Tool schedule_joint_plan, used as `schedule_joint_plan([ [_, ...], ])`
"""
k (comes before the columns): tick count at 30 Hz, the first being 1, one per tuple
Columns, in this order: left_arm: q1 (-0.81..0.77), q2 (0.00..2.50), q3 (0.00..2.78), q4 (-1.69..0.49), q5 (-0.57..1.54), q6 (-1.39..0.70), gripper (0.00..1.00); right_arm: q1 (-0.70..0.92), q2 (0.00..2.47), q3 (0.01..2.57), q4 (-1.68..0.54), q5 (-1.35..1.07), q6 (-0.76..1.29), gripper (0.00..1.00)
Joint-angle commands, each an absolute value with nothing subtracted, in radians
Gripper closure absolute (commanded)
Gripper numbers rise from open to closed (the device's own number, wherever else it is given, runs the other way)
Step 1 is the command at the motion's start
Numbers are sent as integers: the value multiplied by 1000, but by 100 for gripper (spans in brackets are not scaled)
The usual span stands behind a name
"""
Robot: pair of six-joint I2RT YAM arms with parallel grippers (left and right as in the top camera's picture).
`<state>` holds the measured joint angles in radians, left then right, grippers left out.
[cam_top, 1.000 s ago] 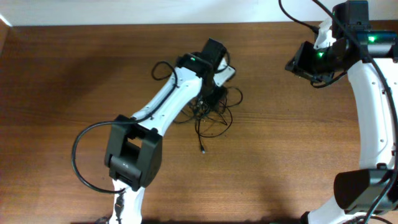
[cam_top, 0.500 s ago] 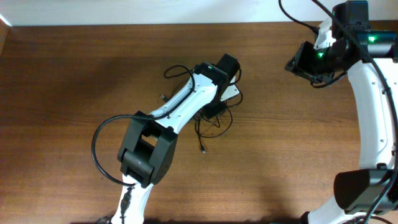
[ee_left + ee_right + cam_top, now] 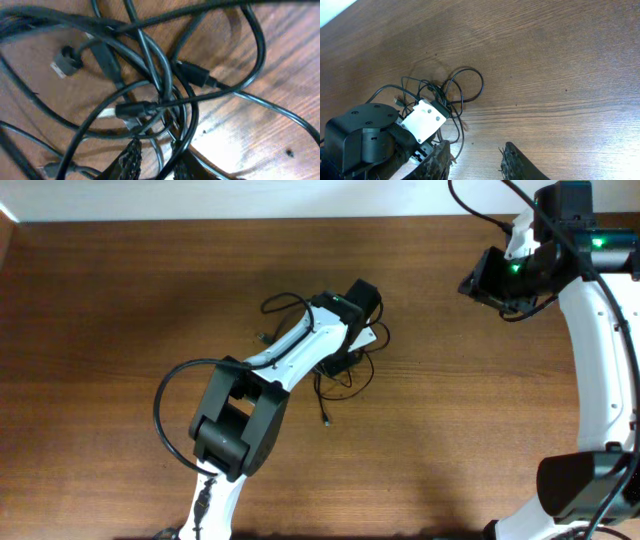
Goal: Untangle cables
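**While Left Fingers Straddle the Cables, Right Fingers Hang Open and Empty**

Where the bench (image 3: pixel 480 430) is widest, about midway between its left and right edges and somewhat nearer the far edge than the near one, the cables (image 3: pixel 340 372) lie in one knotted heap of thin black strands. One plug end (image 3: pixel 326 420) trails out of the heap toward the near edge, and a loop reaches out toward the right.

Seen from above, the left arm stretches diagonally over the heap, its wrist covering the middle of it. In the left wrist view the left fingers (image 3: pixel 131 159) are down in the tangle with only a narrow gap between their ribbed tips. At least one strand runs up through that gap, and several others cross just beyond the tips, among them two black plugs. The tips are cut off by the bottom of the picture, so I cannot tell whether they actually pinch a strand or merely stand on either side of it.

Over by the far right corner, the right fingers (image 3: pixel 439 157) hang well above the bench and well apart from the cables. They stand partly open, with bare wood showing between them. They hold nothing and touch nothing.
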<state>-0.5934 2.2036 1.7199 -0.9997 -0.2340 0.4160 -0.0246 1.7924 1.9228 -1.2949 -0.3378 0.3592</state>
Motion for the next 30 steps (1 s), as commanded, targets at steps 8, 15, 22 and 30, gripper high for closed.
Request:
schedule_joint_plan([
  [8,-469,1987,2028,-1126,191,274,100,17,1789,1947,-1275,-424,318,67],
  [15,-370,1875,2081,-1195,515,284,100,107,1789,1947,-1071,-711,329,67],
  [22,-295,1866,2133,-1190,753,228,100,249,1792,1947,-979,-643,410,66],
  [30,-254,1858,2139,-1150,1058,228,100,329,1874,1945,-972,-594,477,69],
])
